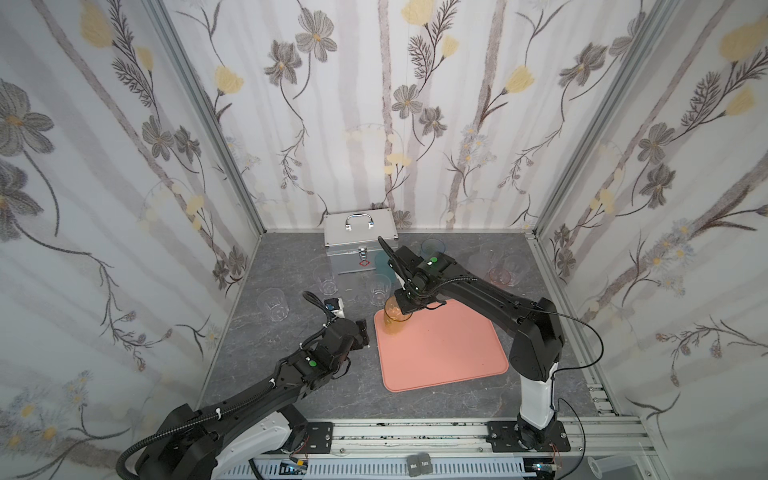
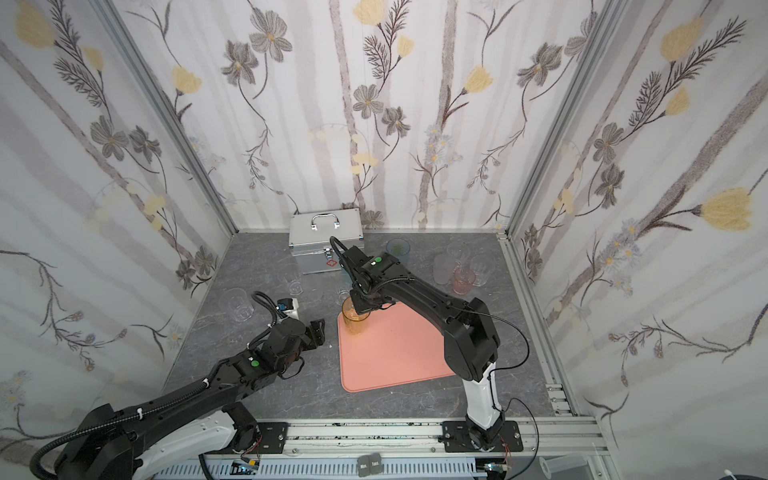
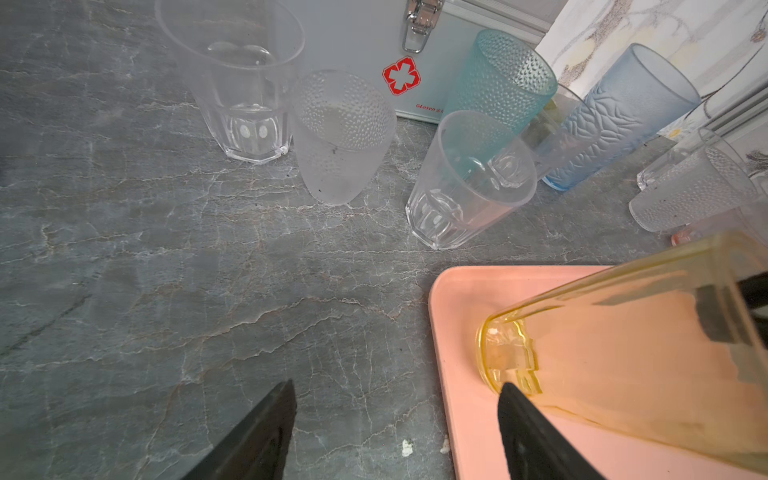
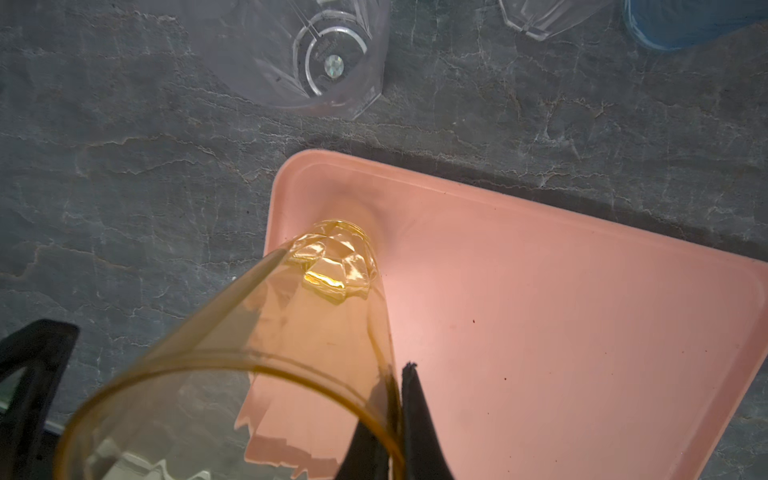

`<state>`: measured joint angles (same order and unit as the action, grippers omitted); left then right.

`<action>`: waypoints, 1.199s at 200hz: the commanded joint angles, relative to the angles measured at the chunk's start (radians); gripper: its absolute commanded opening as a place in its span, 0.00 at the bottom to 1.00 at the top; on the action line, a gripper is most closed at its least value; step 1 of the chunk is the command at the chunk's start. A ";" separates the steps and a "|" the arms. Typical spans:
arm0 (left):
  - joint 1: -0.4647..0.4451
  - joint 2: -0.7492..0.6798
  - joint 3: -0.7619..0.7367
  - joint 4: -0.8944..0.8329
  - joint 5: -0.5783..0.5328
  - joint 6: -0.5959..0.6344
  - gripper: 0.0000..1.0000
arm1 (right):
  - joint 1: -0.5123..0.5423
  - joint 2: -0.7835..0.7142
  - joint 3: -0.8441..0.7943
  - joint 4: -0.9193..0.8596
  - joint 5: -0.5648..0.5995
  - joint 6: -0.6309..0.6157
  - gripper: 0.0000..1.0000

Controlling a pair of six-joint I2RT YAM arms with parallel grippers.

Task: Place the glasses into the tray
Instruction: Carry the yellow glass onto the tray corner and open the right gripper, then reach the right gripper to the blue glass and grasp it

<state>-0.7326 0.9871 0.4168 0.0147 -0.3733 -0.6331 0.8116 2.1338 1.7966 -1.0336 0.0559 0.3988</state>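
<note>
Right gripper (image 4: pixel 395 378) is clamped on the rim of the amber tumbler (image 1: pixel 395 318), one finger inside and one outside. The tumbler is upright at the far-left corner of the salmon-pink tray (image 1: pixel 449 353). Left gripper (image 3: pixel 397 384) is spread wide and empty, just left of the tray.

Two black arms on show, the left arm (image 1: pixel 257 395) and the right arm (image 1: pixel 490 299), both boxy, matte and dotted with small screws. Each carries a round green dot (image 1: pixel 312 364) on its wrist block. A ribbed black hose (image 1: pixel 174 428) runs along the left one, cinched with white ties (image 1: pixel 272 381). A thin black cable (image 1: pixel 602 345) loops off the right one, whose lower section (image 1: pixel 536 399) is white. Its black base plate (image 1: pixel 498 436) has bolts at the corners. The left gripper (image 3: pixel 395 390) has black wedge-shaped fingers, and the right gripper (image 4: pixel 392 399) looks the same.
</note>
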 commanded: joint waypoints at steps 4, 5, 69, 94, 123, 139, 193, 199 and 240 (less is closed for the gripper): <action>0.000 0.001 -0.004 0.038 -0.029 -0.005 0.79 | 0.002 0.038 0.035 0.004 0.019 -0.018 0.00; 0.001 0.002 -0.004 0.039 -0.030 -0.006 0.79 | 0.003 0.040 0.037 0.004 0.019 -0.019 0.00; 0.001 0.019 -0.010 0.056 -0.011 0.000 0.79 | 0.003 0.117 0.118 -0.002 0.027 -0.023 0.05; 0.001 0.021 -0.013 0.059 -0.010 0.001 0.79 | 0.003 0.117 0.132 0.000 0.025 -0.021 0.15; 0.001 0.027 -0.011 0.060 -0.009 0.006 0.79 | 0.003 0.089 0.143 0.014 0.020 0.003 0.24; 0.004 0.004 -0.008 0.055 -0.022 0.055 0.80 | 0.003 0.054 0.142 0.029 0.010 0.025 0.30; 0.045 -0.099 -0.008 0.042 -0.036 0.097 0.76 | -0.129 -0.235 -0.097 0.297 -0.011 0.122 0.45; 0.036 -0.072 0.005 0.042 -0.049 0.094 0.75 | -0.169 -0.260 -0.131 0.335 -0.015 0.135 0.45; -0.070 0.122 0.139 0.044 -0.115 0.177 0.81 | -0.400 -0.253 -0.154 0.476 -0.027 0.150 0.48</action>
<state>-0.7746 1.0416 0.4999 0.0452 -0.4408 -0.5056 0.4812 1.8568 1.6299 -0.7147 0.0437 0.5232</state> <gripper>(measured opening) 0.795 0.471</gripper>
